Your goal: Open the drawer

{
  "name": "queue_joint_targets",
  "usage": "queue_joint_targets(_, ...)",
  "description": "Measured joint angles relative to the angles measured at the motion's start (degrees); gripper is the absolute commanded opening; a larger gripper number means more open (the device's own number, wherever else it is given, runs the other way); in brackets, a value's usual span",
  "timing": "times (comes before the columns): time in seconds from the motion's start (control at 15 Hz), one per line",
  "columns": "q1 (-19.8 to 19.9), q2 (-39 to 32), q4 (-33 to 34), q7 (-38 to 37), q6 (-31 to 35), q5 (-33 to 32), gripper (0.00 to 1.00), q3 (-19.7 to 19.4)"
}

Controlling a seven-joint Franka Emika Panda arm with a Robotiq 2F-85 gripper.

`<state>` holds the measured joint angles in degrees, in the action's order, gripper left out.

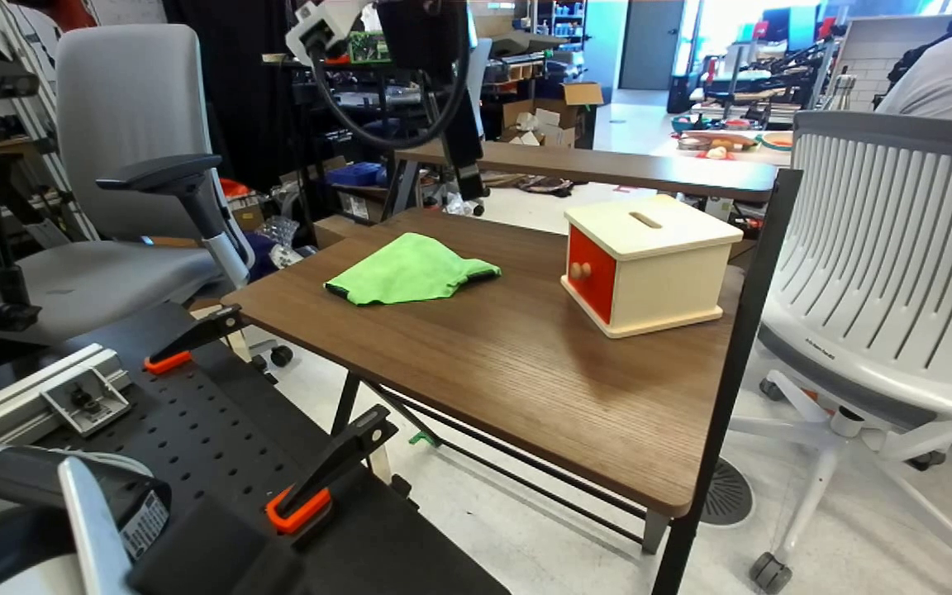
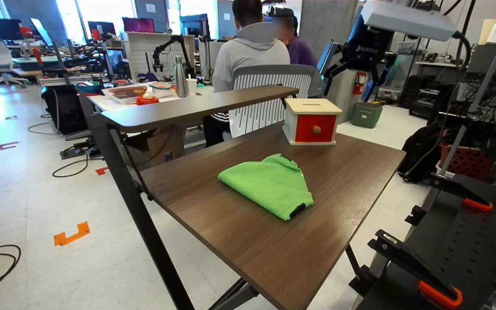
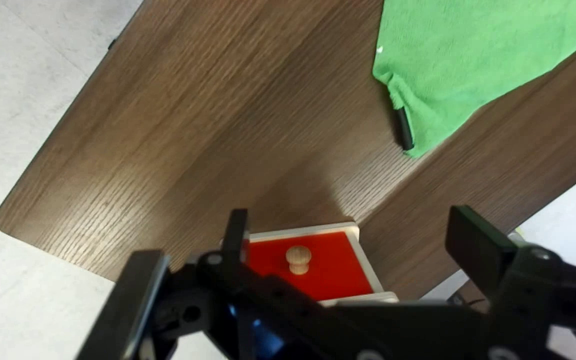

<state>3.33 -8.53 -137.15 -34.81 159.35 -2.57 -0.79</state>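
Wrist view: we see the gripper [image 3: 350, 222] pointing down, spread wide, empty. The drawer [image 2: 302, 125] sits closed in its pale box [image 1: 670, 289].

On the table [image 1: 476, 347] in an exterior view: cloth [image 1: 410, 271] left, box [image 1: 668, 289] right, drawer [image 1: 597, 285] inside it.

Gripper [image 3: 345, 230] Was Held Aloft, Fingers [image 3: 478, 250] Parted

In the wrist view, the two fingers were seen spread well apart. In both exterior views, the gripper was held high and was pointed downward.
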Motion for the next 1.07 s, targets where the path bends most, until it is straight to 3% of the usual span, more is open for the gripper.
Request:
queue_joint_targets(0.47,-5.5,-13.9,11.7,-7.0,0.5,-2.3,1.0,-8.3)
queue_joint_targets(1.07,-9.8,-25.0,21.2,-9.7,0.6,-2.1,1.0,-13.1)
